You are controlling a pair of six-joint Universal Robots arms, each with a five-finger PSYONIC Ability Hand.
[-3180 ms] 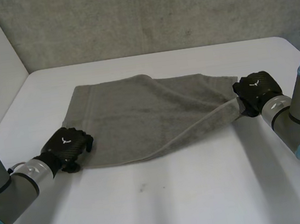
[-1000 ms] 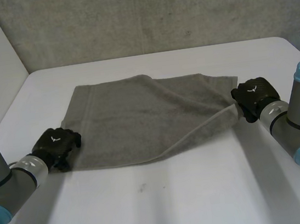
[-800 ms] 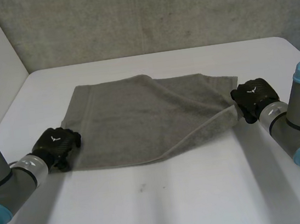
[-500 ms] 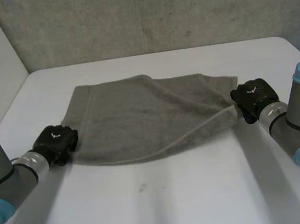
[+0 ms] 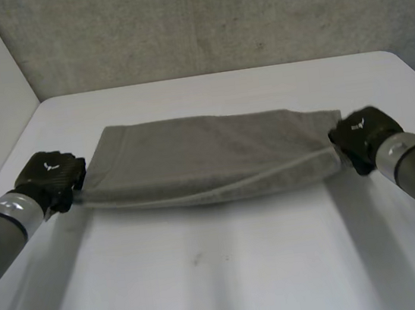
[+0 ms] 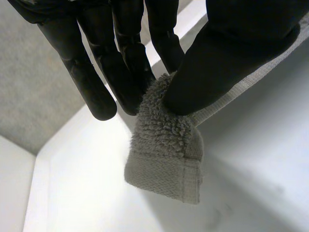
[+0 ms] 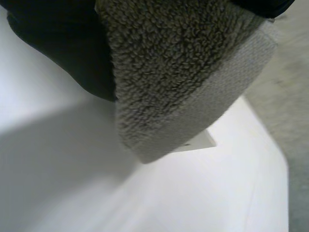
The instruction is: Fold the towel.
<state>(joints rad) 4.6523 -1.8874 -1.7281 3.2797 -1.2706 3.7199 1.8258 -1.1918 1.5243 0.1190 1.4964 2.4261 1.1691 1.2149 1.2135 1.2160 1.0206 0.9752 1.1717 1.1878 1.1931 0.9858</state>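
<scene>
And here's the grey towel strung out between the two hands over the middle of the white table, its long axis running straight across from the robot's left to its right, parallel to the table's near edge. The left hand has one near corner: in its wrist view the thumb presses the terry corner against the fingers, a clean pinch, with the hemmed tip poking out below the fingertips. The right hand has the other near corner, and in its wrist view the cloth comes out from between black parts of the hand on either side, so I read that as a clamp on the towel too. Why hold it like this? With two corners of one long edge gripped and the hands well apart, the hem between them draws nearly straight, with only a slight sag in the middle. That makes the edge tidy enough to be lifted as one line. The near edge is raised off the table, a band of shadow beneath it, while the far edge, toward the concrete wall, looks to lie on the surface, though I can't be sure of contact all along. The short sides point at the hands. My call: the lift is still under way, the whole towel is yet to be raised off the table
</scene>
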